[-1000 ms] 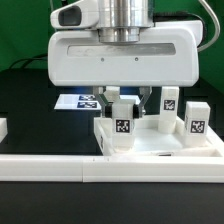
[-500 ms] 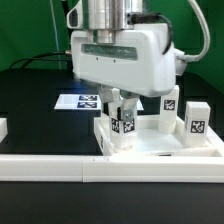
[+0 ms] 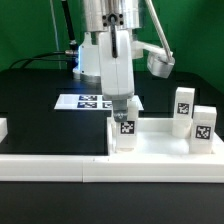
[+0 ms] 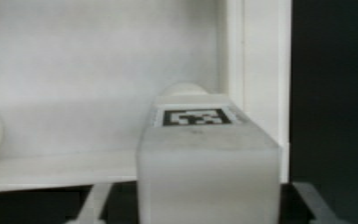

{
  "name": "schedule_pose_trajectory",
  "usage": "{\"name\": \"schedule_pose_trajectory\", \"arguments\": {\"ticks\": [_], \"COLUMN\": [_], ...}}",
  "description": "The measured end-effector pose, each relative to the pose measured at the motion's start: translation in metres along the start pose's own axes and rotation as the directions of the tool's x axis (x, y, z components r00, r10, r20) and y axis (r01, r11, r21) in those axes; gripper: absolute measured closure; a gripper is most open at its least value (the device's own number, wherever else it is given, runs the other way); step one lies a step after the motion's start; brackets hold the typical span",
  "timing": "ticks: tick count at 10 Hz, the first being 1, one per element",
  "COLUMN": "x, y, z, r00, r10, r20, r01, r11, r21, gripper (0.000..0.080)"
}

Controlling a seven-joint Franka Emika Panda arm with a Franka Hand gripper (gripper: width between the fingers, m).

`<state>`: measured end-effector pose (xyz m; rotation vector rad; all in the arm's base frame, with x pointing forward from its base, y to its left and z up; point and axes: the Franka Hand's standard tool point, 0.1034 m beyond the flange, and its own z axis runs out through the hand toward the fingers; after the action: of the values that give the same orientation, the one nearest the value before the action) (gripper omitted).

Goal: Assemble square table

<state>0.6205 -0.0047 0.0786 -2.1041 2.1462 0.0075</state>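
Gripping leg block [image 3: 125, 128] upright, fingers [image 3: 122, 103] clamped on its sides, at lower-centre of frame over near corner of square table [image 3: 160, 142]; likely seating or screwing it in. Two leg blocks [image 3: 193, 121] stand at right.

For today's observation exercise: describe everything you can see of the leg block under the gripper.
The leg block is a small white block, plastic by its look, with a faceted top and a black-and-white tag on the face toward the exterior camera. It stands upright on the square table, at the corner toward the exterior view's left. The gripper comes down on it from above and grips its upper part. Two more leg blocks stand apart from it.
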Motion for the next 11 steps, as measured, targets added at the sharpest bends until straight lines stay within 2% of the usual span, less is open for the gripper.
{"name": "schedule_pose_trajectory", "arguments": {"ticks": [1,2,3,4,8,9,10,11], "x": [0.000,-0.001,-0.006,-0.011,-0.012,-0.011,-0.012,-0.012], "y": [0.000,0.000,0.000,0.001,0.001,0.001,0.001,-0.002], "z": [0.001,0.000,0.001,0.002,0.002,0.003,0.003,0.002], "r00": [1.000,0.997,0.962,0.874,0.676,0.567,0.398,0.265], "r10": [-0.019,-0.074,-0.271,-0.485,-0.737,-0.824,-0.917,-0.964], "r20": [0.000,-0.006,-0.024,-0.036,-0.023,-0.019,-0.012,-0.006], "r01": [0.019,0.074,0.271,0.483,0.736,0.822,0.915,0.961], "r11": [1.000,0.997,0.963,0.875,0.676,0.567,0.398,0.265], "r21": [-0.001,-0.002,-0.012,-0.034,-0.044,-0.053,-0.070,-0.074], "gripper": [0.0412,0.0412,0.0234,0.0166,0.0151,0.0151,0.0151,0.0151]}}
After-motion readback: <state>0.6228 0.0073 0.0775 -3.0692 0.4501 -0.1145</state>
